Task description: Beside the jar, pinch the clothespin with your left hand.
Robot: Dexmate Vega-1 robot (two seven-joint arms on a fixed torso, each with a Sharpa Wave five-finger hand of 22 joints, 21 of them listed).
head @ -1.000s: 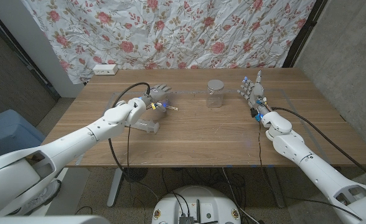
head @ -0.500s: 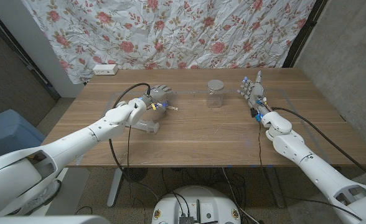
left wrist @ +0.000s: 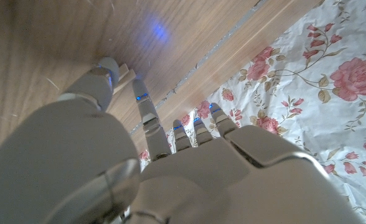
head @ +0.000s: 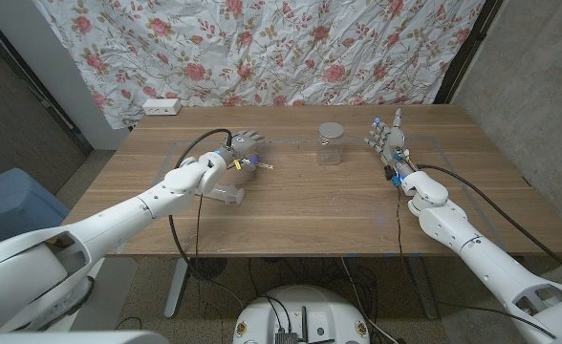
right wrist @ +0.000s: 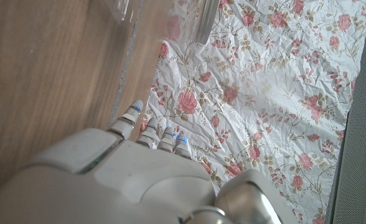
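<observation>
The clothespin (head: 259,165) is lying on the tabletop (head: 300,210) left of center in the head view, well apart from the jar (head: 331,143). The left hand has closed a little across the last second. The left hand (head: 241,151) is hovering at it, fingers (left wrist: 147,112) spread, no pinch confirmed. The right hand (head: 388,135) is being held upright, fingers extended.
</observation>
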